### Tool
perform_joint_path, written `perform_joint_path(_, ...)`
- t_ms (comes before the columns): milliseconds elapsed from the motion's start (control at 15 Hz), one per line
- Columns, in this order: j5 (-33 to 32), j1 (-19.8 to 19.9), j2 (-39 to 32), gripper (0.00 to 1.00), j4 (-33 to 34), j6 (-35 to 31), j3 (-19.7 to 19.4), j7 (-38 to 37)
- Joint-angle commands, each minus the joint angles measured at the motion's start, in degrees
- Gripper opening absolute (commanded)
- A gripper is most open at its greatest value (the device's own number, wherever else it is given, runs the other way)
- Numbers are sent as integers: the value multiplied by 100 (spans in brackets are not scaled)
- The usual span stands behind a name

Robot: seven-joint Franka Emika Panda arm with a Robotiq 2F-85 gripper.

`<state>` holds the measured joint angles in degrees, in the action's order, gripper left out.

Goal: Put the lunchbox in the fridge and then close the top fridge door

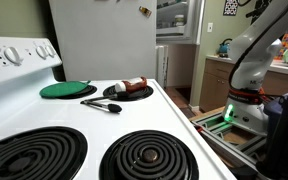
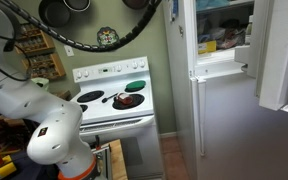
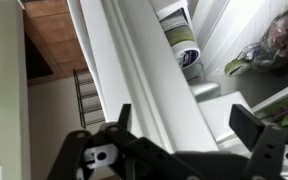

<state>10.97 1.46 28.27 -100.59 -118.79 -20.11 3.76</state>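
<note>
The tall white fridge (image 2: 224, 120) stands with its top fridge door (image 2: 280, 55) swung open, so the lit shelved interior (image 2: 224, 30) shows. In an exterior view the fridge's flat side (image 1: 102, 40) rises behind the stove. In the wrist view my gripper (image 3: 184, 125) is open and empty. Its two dark fingers straddle a long white fridge panel (image 3: 144, 70) without touching it. Shelves with jars (image 3: 181, 42) lie beyond. I cannot make out the lunchbox in any view.
A white stove (image 1: 44, 120) with black coil burners carries a green round lid (image 1: 64, 90), a white-capped bottle (image 1: 130, 92) and a black utensil (image 1: 102, 104). The robot arm (image 1: 249, 60) rises beside a counter. Pans hang on the wall (image 2: 59, 12).
</note>
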Motion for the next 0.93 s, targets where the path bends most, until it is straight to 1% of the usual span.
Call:
perform_joint_path(0, 490, -118, -142, 100, 99, 314, -393, 1324)
perform_joint_path(67, 570, -76, -202, 100, 114, 235, -428, 1463)
perform_joint_path(133, 452, 119, -146, 100, 47, 165, -199, 1106)
perform_joint_path(333, 530, 110, -217, 100, 59, 165, -285, 1377)
perform_joint_path(400, 532, 41, -191, 100, 54, 162, -319, 1674)
perform_joint_path(467, 574, 11, -254, 100, 84, 205, -372, 1797)
perform_joint_path(533, 703, -134, -310, 100, 58, 58, -516, 2304)
perform_joint_path(667, 824, -250, -374, 100, 68, 43, -636, 3000)
perform_joint_path(867, 1024, -253, -558, 100, 124, 58, -757, 3693)
